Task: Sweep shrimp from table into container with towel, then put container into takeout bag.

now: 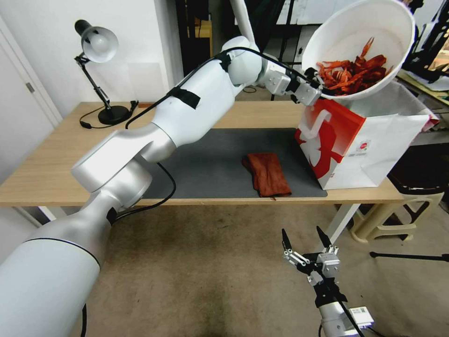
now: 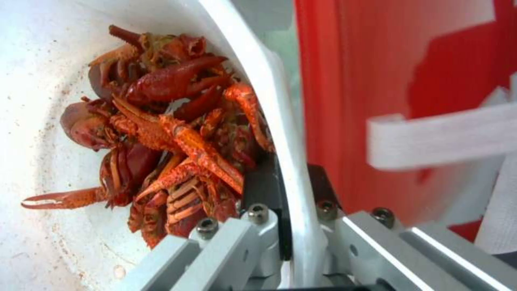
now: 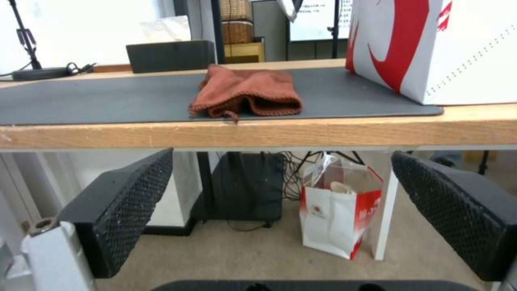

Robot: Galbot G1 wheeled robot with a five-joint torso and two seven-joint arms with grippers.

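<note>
Our left gripper (image 1: 312, 90) clamps rim of round white plastic container (image 1: 355, 28), tilted, red-orange shrimp (image 1: 351, 70) heaped inside, held over boxy red-and-white paper takeout bag (image 1: 360, 145) at table's (image 1: 42, 168) 2 o'clock. We judge bagging step; next: level, lower inside. Rust-brown towel (image 1: 266, 174) on mat. Right gripper (image 1: 306, 243) low, fingers spread.

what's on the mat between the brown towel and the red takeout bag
Nothing: in the head view, only bare dark grey mat lies between the rust-brown cloth towel and the red-and-white paper takeout bag.
</note>
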